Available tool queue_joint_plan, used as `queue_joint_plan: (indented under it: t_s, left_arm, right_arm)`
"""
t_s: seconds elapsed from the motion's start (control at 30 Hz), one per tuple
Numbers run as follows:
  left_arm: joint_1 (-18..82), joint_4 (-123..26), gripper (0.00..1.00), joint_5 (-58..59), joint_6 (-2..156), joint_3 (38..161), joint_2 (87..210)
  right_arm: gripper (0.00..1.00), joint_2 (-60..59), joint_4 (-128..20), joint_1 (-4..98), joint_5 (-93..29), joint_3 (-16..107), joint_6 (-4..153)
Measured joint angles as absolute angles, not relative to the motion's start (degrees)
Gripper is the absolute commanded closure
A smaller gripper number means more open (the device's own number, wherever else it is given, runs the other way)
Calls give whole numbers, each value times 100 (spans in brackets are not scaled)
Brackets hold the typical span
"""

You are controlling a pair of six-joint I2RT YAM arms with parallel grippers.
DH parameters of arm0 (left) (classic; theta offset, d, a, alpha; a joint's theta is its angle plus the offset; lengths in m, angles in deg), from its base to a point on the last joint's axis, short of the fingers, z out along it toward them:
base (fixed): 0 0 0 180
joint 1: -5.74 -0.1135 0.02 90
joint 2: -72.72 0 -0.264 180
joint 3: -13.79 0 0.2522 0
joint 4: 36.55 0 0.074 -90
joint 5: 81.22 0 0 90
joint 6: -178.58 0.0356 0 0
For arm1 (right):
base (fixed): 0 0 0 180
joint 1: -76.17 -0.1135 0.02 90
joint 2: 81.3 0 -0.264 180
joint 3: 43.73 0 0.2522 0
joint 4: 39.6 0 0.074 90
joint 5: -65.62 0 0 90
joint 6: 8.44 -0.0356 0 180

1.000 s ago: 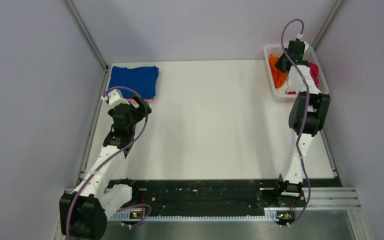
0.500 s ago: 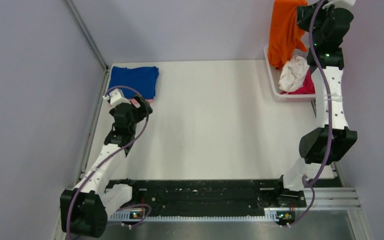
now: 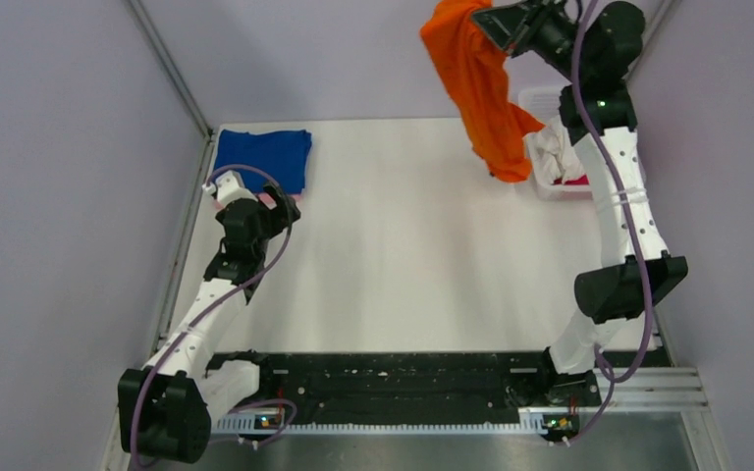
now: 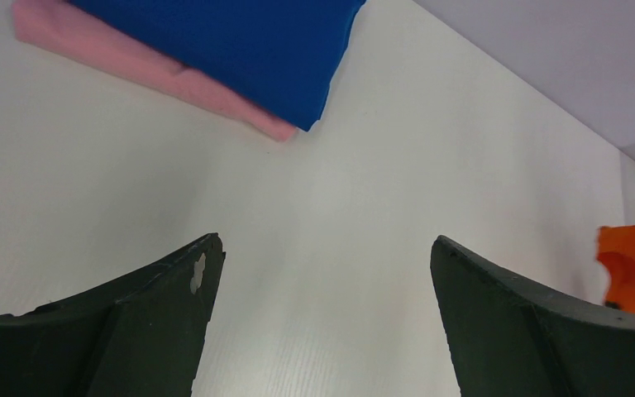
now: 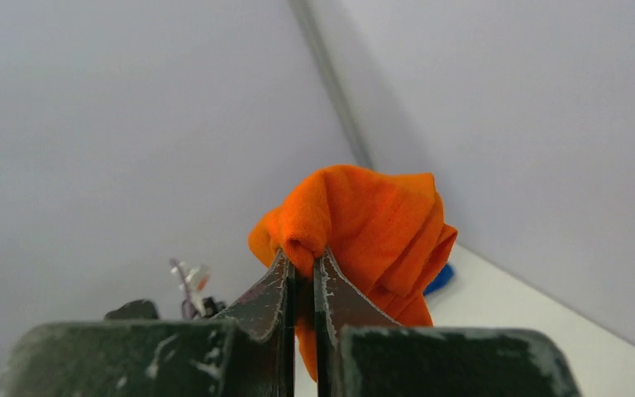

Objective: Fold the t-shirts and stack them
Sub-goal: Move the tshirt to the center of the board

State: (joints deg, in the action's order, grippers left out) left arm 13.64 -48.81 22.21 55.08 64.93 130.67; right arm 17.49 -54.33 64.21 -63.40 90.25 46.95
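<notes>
A bright orange t-shirt (image 3: pixel 481 93) hangs in the air over the table's back right, bunched at the top where my right gripper (image 3: pixel 483 22) is shut on it. The right wrist view shows the cloth (image 5: pixel 364 215) pinched between the jaws of that gripper (image 5: pixel 304 258). At the back left lies a folded royal blue t-shirt (image 3: pixel 263 157) on a pale pink one (image 4: pixel 132 58). My left gripper (image 3: pixel 273 204) stands just in front of that stack, open and with nothing in it (image 4: pixel 322 248). A white t-shirt (image 3: pixel 553 149) and a magenta one (image 3: pixel 581 181) lie in the basket.
The white lattice basket (image 3: pixel 536 94) stands at the back right corner, partly hidden by the right arm and the hanging shirt. Walls close the table on the left, back and right. A black rail runs along the near edge (image 3: pixel 403 378).
The right arm has lifted the orange t-shirt out of the basket and swung it up and to the left over the table. The left arm has hardly moved.
</notes>
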Motion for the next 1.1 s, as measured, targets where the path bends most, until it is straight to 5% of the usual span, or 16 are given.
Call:
queue_joint_plan:
  t_s: [0.23, 0.4, 0.6, 0.7, 0.83, 1.1]
  left_arm:
    - [1364, -4993, 1, 1983, 5395, 6491, 12499]
    - [1364, -5397, 1, 1814, 5229, 6504, 12322]
    - [1364, -5703, 1, 1506, 4979, 6504, 12258]
    - [1364, -5985, 1, 1430, 4826, 6541, 12265]
    - [1364, -6503, 1, 1414, 4610, 6775, 12497]
    - [1517, -7972, 2, 1596, 4337, 6911, 12755]
  right_arm:
    - [100, 1727, -5449, 5398, -6985, 8905, 4568]
    - [97, 962, -5075, 5398, -6552, 7080, 4382]
    - [27, -243, -5409, 5852, -4797, 3852, 4531]
    - [2, -424, -5925, 6119, -3641, 2829, 4546]
    - [1, -678, -6478, 6252, -2487, 2116, 4596]
    - [4, -1180, -6277, 5892, -2061, 2125, 5276]
